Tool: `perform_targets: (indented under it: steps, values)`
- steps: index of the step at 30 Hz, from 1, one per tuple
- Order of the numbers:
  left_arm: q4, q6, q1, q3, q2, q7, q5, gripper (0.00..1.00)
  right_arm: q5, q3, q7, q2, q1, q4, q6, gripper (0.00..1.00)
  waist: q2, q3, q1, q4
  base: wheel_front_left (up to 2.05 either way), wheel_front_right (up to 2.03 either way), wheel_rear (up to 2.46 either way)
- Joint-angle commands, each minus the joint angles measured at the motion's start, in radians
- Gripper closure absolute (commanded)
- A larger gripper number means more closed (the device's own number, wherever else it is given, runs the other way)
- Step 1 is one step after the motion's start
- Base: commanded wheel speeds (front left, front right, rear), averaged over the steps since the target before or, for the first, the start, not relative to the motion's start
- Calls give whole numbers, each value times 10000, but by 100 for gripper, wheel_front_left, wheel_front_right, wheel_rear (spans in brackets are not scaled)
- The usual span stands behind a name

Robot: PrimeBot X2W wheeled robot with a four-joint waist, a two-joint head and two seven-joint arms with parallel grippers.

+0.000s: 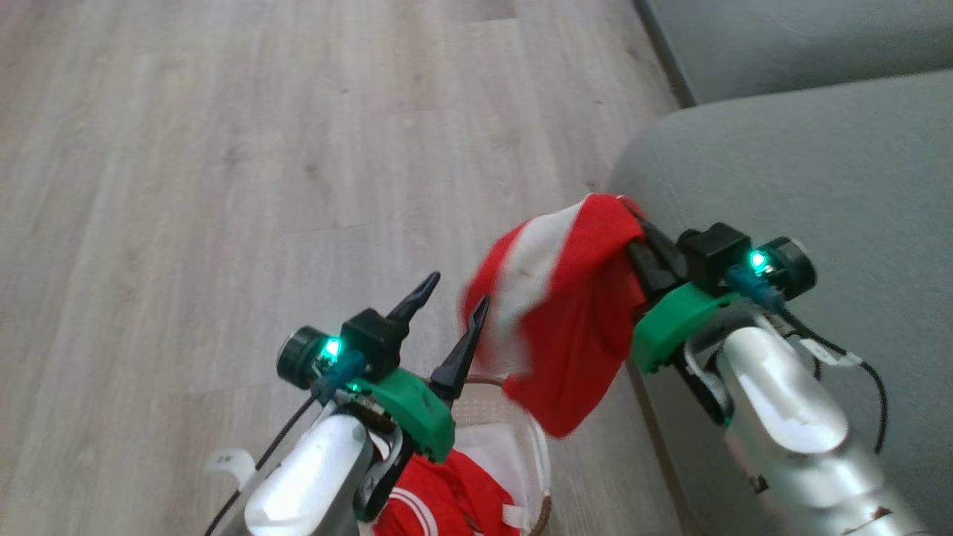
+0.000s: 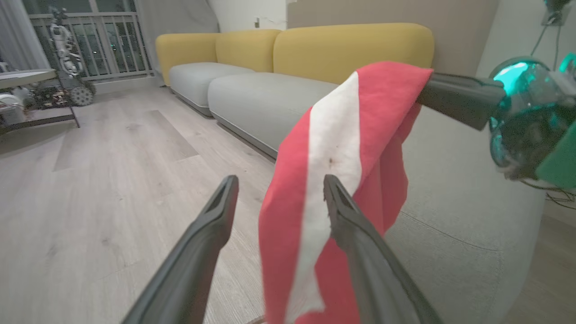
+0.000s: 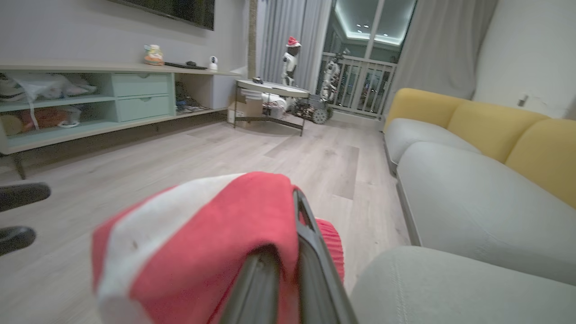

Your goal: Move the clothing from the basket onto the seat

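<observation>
Near left: left gripper (image 1: 457, 290), two long dark fingers on a green mount, spread apart and empty. Just under it sits a small oval cream-white perforated plastic laundry basket (image 1: 480, 408) on the pale wood-plank floor (image 1: 223, 186). A second red garment (image 1: 447, 499) with white stripes lies inside.

Right of centre: right gripper (image 1: 642, 237) clenched on a red sports garment (image 1: 566, 298) with a broad white panel. The pinch is at the top fold. The cloth hangs free in the air, its lower end above the basket's right rim and apart from it. Slight blur, so probably swinging.

Right and far: large grey fabric sofa cushion (image 1: 804, 171) with a rounded edge. The held garment hangs just left of that edge, not over it.

Step in hand, as judged: the carry to the seat. To do it well:
- Grip firm throughout.
- Lift until the trailing hem clears the rounded edge.
- Travel right until the whole hang is over grey fabric.
- Lower until the cloth rests, then let go.

Released too near the edge, it may slide to the floor.
</observation>
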Motion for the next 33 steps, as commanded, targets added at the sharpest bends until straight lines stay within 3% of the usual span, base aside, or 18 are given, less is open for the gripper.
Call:
perform_targets:
  steps: [1,17,25,33]
  values:
    - [-240,-8,-330,327,70,-143,1,0,-90,-17,-65,-39,-539,-421,-2,100,0,103,1,-483,0,0,0]
    - [-482,-141,-202,492,-205,-202,408,0,-300,-582,-65,-926,-937,-1245,-2,100,0,718,1,-3155,0,0,0]
    - [-608,-214,-250,602,-304,-203,651,0,-51,-288,-65,-1216,-1139,-1073,-2,100,0,1040,1,-3365,0,0,0]
    - [-773,-307,-449,693,-256,-204,1031,0,341,50,-65,-1648,-2094,-476,-2,100,0,1862,1,-2852,0,0,0]
